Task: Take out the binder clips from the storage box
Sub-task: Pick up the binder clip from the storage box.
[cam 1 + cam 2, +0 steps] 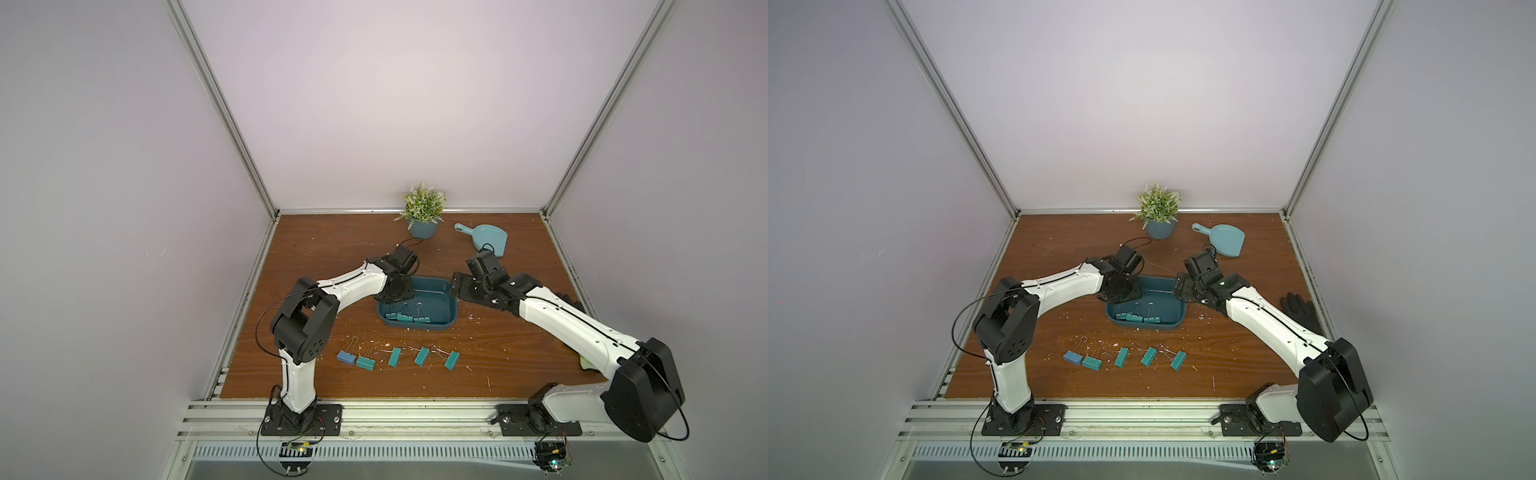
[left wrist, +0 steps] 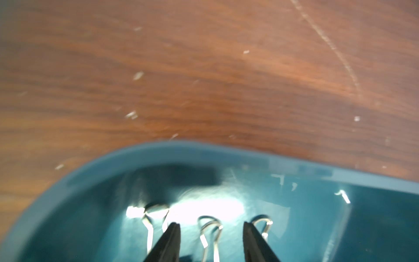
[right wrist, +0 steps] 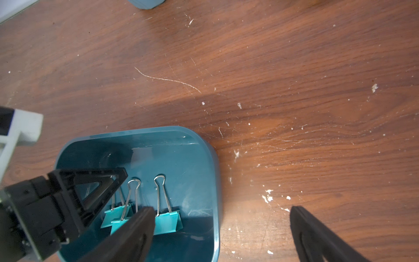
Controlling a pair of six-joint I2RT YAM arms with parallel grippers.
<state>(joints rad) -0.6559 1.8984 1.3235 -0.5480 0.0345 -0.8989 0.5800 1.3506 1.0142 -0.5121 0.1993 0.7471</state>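
Binder clips point(image 1: 394, 357): five lie on the counter point(image 1: 519, 365), three sit in the storage box point(image 1: 442, 307); left hand point(image 2: 210, 226) parted above them, right hand point(image 3: 221, 209) wide, empty.

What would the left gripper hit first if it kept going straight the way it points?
Most likely the middle binder clip, whose wire handle lies between the open fingers of the left gripper inside the storage box; the box floor sits behind. Blurred view, depth unclear.
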